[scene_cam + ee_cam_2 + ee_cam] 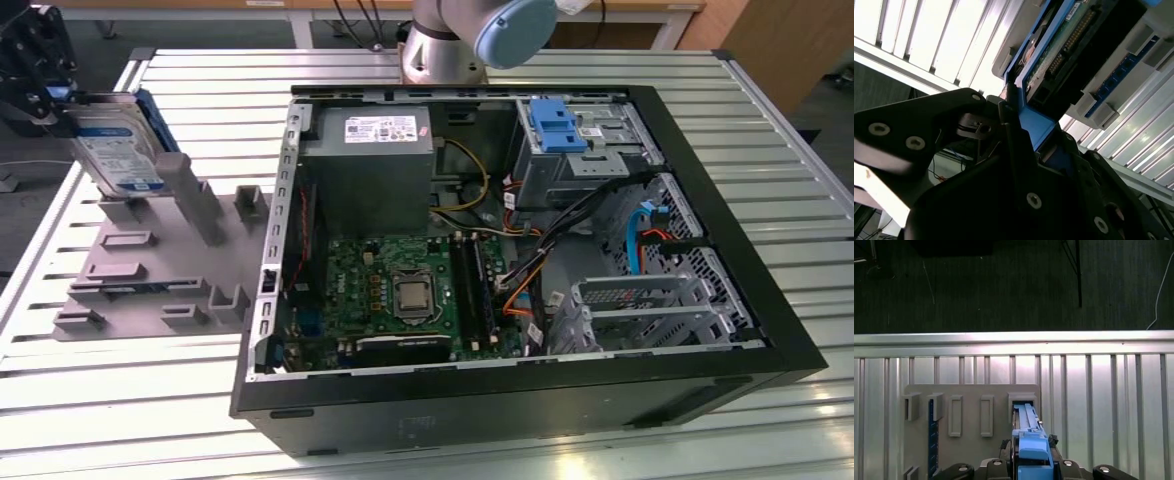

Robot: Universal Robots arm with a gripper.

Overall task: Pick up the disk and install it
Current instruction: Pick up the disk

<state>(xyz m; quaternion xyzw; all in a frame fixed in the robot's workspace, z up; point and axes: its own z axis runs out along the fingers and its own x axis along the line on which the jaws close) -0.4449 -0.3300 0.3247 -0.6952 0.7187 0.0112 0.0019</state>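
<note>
1. Gripping confirmed: the tool is pinching the disk. Its black fingers bear on either side of the blue carrier bracket that frames the drive.
2. Position of the disk: it stands on edge with its label showing, at the exterior view's left. It is directly over the grey fixture on the slatted tabletop, and well apart from the open computer case.
3. Seating: in the first wrist view the carrier lines up with one of the fixture's slots. Whether its lower edge has cleared that slot cannot be told.
4. Progress, as judged: the grasp is made. The carry to the case and the installation are not yet done, so the task is at an early stage.
5. Fixture contents: there are rows of upright slot posts. A lone dark blue memory module stands in another slot, apart from the held disk.
6. Case contents:
   - A grey power supply box with a white sticker sits at the far side.
   - A green motherboard lies nearer the camera.
   - Loose cables run beside the motherboard.
   - A drive cage toward the exterior view's right carries a blue bracket.
   - A second perforated metal cage sits nearer the camera.
7. Receiving bay: which bay is meant to take the disk cannot be told.
</note>
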